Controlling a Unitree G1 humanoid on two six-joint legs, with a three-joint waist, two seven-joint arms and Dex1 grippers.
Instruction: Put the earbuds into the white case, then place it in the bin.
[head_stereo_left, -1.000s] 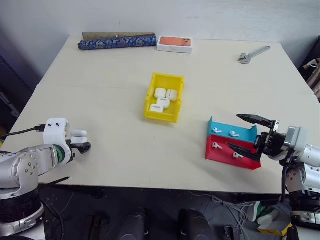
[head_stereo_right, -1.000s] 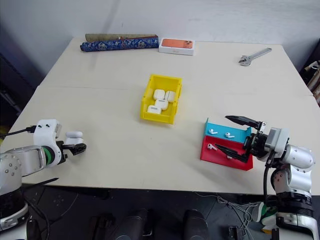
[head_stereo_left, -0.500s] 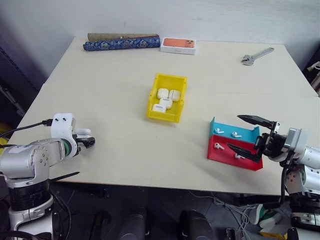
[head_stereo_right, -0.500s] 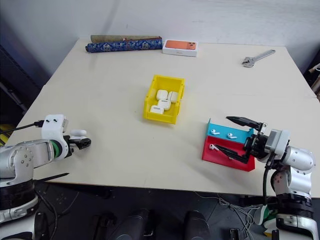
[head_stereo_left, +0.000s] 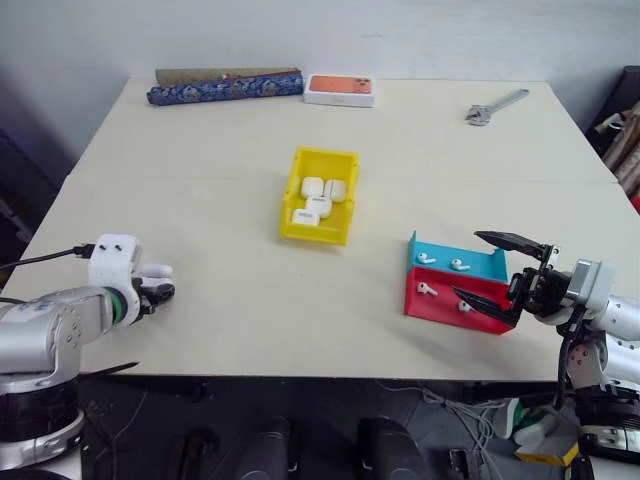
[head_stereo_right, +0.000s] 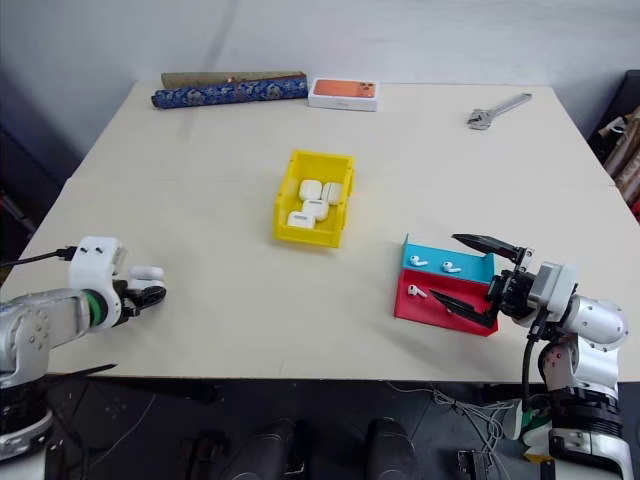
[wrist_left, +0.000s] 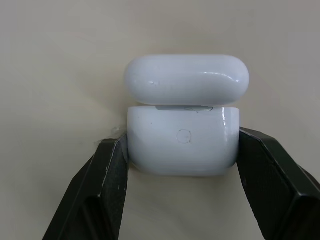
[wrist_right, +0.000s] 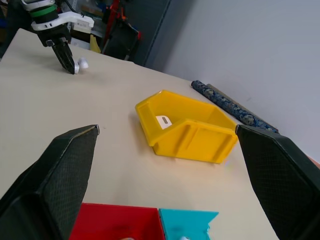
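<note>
Two grippers: my left gripper (wrist_left: 182, 170) pinches the white case (wrist_left: 184, 115) at the table's near-left edge; my right gripper (head_stereo_left: 497, 269) hangs spread above the earbuds (head_stereo_left: 440, 276), right of the bin (head_stereo_left: 320, 195).

Left gripper (wrist_left: 182, 165) has its fingers clamped on the white case, while right gripper (head_stereo_left: 500, 270) is spread wide.

No readable text, brand, number or sign appears anywhere. The white case (wrist_left: 183, 130) bears only a small plain embossed circle on its front, without lettering. The flat box (head_stereo_left: 339, 89) near the table's far edge shows an orange top with no legible print.
</note>
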